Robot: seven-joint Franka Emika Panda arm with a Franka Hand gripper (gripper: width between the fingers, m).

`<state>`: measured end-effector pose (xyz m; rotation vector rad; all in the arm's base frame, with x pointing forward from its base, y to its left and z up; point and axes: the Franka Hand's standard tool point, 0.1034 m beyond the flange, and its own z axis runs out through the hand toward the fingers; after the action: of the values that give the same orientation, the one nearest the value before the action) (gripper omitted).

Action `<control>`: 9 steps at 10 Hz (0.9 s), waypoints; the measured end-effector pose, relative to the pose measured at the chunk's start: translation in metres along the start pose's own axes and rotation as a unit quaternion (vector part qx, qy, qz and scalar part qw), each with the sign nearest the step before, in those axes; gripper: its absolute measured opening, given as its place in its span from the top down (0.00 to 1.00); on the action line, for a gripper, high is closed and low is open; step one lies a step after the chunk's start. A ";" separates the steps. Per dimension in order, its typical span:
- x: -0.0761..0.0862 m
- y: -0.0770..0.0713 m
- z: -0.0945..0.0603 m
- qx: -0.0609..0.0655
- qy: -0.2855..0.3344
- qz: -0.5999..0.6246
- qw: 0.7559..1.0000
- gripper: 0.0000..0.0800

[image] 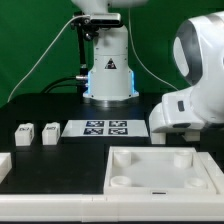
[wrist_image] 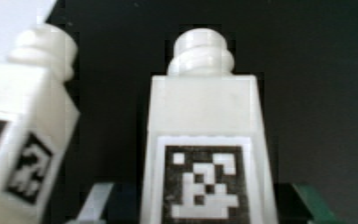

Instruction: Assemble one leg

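Observation:
In the wrist view a white leg (wrist_image: 206,115) with a rounded peg tip and a black-and-white tag on its face lies between my fingers. My gripper (wrist_image: 208,205) is closed on the leg. One finger (wrist_image: 105,200) stands on each side of the leg. A second leg (wrist_image: 19,120) of the same kind lies close beside it. In the exterior view the gripper is partly hidden behind the arm's white body (image: 190,90). Two more legs (image: 22,133) (image: 50,131) lie at the exterior view's left.
The marker board (image: 105,128) lies flat mid-table. A big white tray-like piece with round sockets (image: 165,150) sits at the front, toward the exterior view's right. Another white part (image: 3,165) shows at the left edge. The robot base (image: 108,75) stands at the back.

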<state>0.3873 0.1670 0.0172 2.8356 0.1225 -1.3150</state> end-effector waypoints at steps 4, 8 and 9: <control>-0.011 0.004 -0.049 0.004 0.025 0.002 1.000 0.64; -0.001 0.002 -0.055 0.014 0.160 0.002 0.987 0.64; 0.002 0.001 -0.057 0.018 0.213 0.001 0.977 0.64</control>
<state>0.4320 0.1690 0.0528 3.0979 0.0988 -0.6944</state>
